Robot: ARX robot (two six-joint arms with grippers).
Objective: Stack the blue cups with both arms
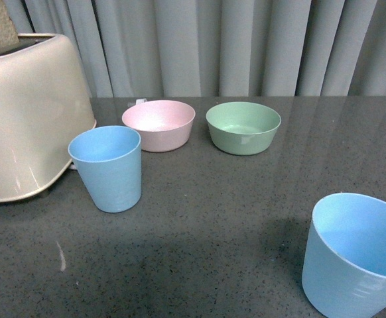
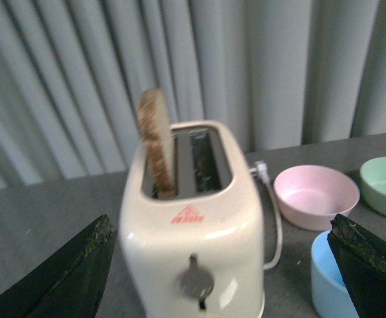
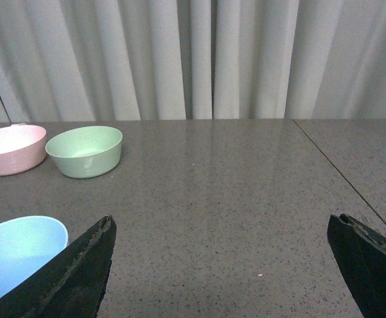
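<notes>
Blue cup (image 2: 331, 281) sits beside left hand (image 2: 221, 228), second cup (image 3: 17, 255) beside right hand (image 3: 219, 225).

Two light-blue cups stand upright, well apart — one (image 1: 106, 168) beside the toaster, one (image 1: 354, 256) at near right.

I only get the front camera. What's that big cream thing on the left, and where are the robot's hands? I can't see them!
Observer: It's a toaster, with a slice of bread standing up in one slot.
Operator: Is the left hand holding anything?
Observer: No. The left gripper is open and empty, facing the toaster.
Operator: And the right one?
Observer: The right gripper is open too. The near blue cup sits off to one finger's side, not between the fingers.
</notes>
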